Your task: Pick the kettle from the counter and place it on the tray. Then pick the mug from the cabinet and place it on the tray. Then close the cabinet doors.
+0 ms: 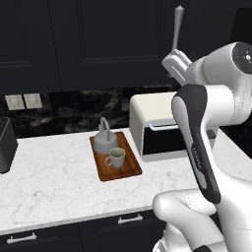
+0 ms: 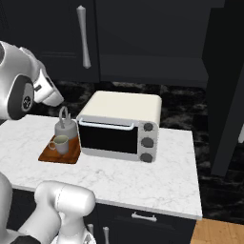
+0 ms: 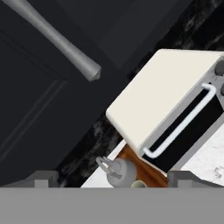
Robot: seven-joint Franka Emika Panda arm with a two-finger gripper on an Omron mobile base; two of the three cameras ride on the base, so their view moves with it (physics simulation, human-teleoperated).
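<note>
Left base view, left to right: dark appliance (image 1: 5,143) at far left edge of worktop (image 1: 54,177), cut off by frame. Two pale wall plates (image 1: 23,101) on dark backsplash above. Tray (image 1: 129,170) at mid-worktop, flat on the marble, just left of cream toaster oven (image 1: 150,110). Kettle (image 1: 106,140) upright on far half of tray, wire handle arched above lid. Mug (image 1: 116,158) upright on near half of tray, just in front of kettle, loop handle turned left. Left cabinet door looks shut, right door still open, swung out; silver bar handle (image 1: 177,27) vertical above toaster oven. Hand (image 1: 176,63) raised just below that handle, close to door face, well above worktop; fingers hidden behind wrist here.

Right base view: tray (image 2: 47,155) with mug (image 2: 60,143) and kettle (image 2: 66,127) left of toaster oven (image 2: 128,112), tray edge touching or nearly touching oven side; cannot tell which. Bar handle (image 2: 83,35) on door above.

Hand view: bar handle end (image 3: 87,68) close ahead against door panel; toaster oven (image 3: 153,105), kettle (image 3: 119,171) and tray corner (image 3: 146,173) below. Two fingertips (image 3: 41,178) spread wide at bottom edge, nothing between: hand open, empty.
</note>
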